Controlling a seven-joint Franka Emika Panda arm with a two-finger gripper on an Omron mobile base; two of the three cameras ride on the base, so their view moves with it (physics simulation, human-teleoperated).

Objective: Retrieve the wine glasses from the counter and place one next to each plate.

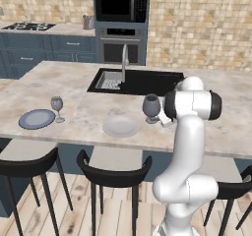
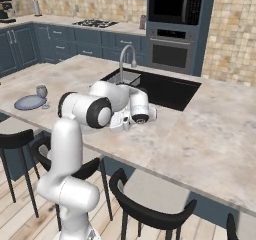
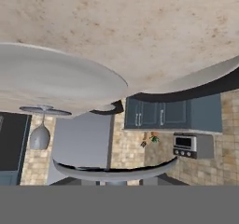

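Note:
The dark grey goblet (image 1: 151, 105) stands upright just right of the pale plate (image 1: 121, 126) on the island top, its foot on or barely above the stone. My gripper (image 1: 163, 120) reaches in low from the right and is shut on the goblet's stem. In the hand view, which is rolled upside down, the goblet's dark rim (image 3: 114, 173) sits right at the hand, with the pale plate (image 3: 56, 78) beyond. The clear wine glass (image 1: 57, 107) stands beside the blue-grey plate (image 1: 37, 118) at the island's left. The counter with the hob (image 1: 29, 27) lies at the back.
A black sink (image 1: 142, 81) with a tall faucet (image 1: 124, 60) is set in the island behind the goblet. Black stools (image 1: 114, 175) line the near edge. Oven and microwave (image 1: 121, 6) stand against the back wall. A silver toaster (image 3: 186, 145) shows far off.

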